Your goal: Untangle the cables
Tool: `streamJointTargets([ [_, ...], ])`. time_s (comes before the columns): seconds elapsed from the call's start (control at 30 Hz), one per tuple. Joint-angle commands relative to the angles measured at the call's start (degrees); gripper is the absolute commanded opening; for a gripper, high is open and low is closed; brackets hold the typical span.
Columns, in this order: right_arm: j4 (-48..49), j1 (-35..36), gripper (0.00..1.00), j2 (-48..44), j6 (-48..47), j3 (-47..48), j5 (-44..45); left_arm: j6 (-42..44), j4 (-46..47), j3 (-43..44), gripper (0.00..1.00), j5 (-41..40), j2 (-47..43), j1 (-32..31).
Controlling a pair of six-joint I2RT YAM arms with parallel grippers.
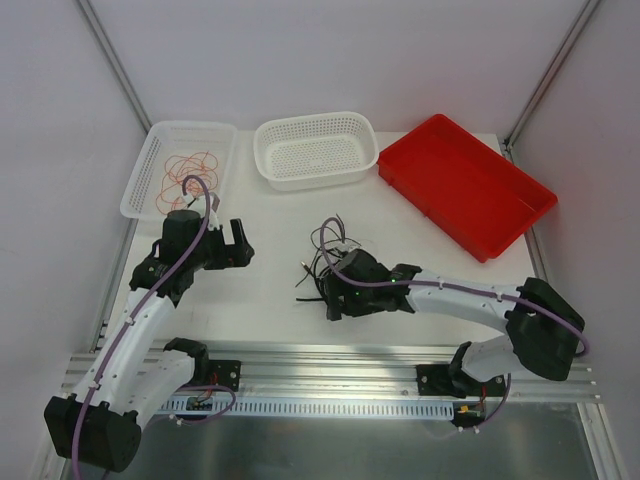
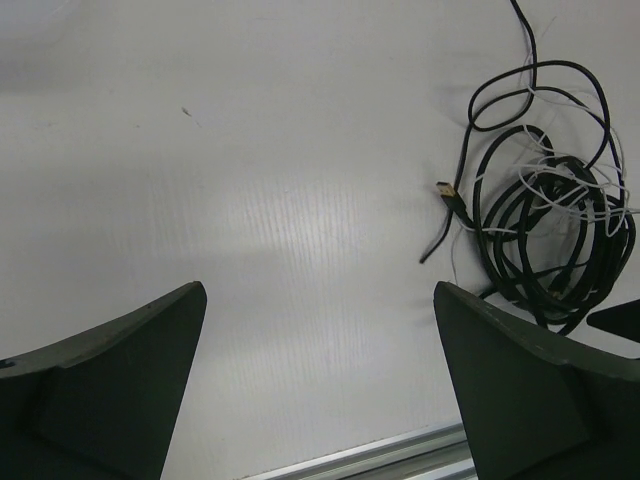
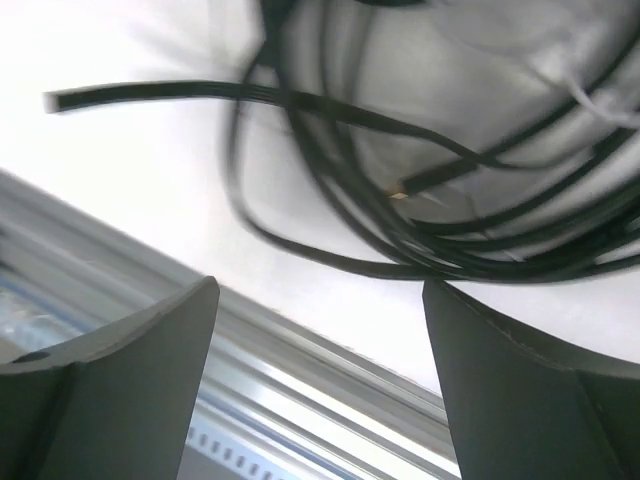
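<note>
The task looks partly done. The thin red-orange wires lie alone in the white plastic lattice basket at the far left, well apart from the other cables, so I judge this group as already sorted.

The rest is not separated. Thicker black cords and thin white wires make one knotted tangle near the middle of the white bench. One black cord ends in a gold-tipped plug that sticks out toward the left arm's side, but its other part runs back into the loops.

The right end effector hangs low over the near edge of this tangle, with its jaws wide apart and nothing between them. The left end effector is also fully wide and holds nothing, over bare bench beside the tangle.

What is left, I think, is to draw the white wires out of the black loops and then to part the black cords from one another.
</note>
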Motion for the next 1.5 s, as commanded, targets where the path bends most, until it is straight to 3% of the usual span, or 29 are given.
streamJointTargets([
  [0.0, 0.1, 2.6, 0.87, 0.1, -1.1, 7.2, 2.1, 1.6, 2.0, -0.6, 0.99, 2.3, -0.5, 0.0],
  [0.1, -5.1, 2.7, 0.84, -1.9, -6.8, 10.6, 7.8, 1.8, 2.0, -0.7, 0.99, 2.9, -0.1, 0.0],
  [0.3, -13.2, 0.4, 0.69, -4.6, -24.2, 15.7, 16.7, 1.9, 2.0, -0.5, 0.99, 4.2, 0.9, 0.0],
  [0.6, -8.0, -11.1, 0.46, -3.5, -38.5, 14.3, 5.4, 2.4, 2.0, -0.6, 0.99, 4.7, 1.2, 0.0],
  [0.9, -3.7, -15.3, 0.33, 3.4, -41.9, 15.1, 0.0, 2.7, 2.0, -0.4, 0.99, 5.8, 2.2, 0.0],
  [1.2, -1.2, -15.9, 0.31, 10.9, -43.0, 16.2, -4.9, 3.0, 2.0, -0.4, 0.99, 5.9, 2.6, 0.0],
  [1.47, -2.9, -15.9, 0.29, 8.5, -42.7, 16.3, -5.6, 3.0, 2.0, -0.3, 0.99, 6.5, 2.9, 0.0],
])
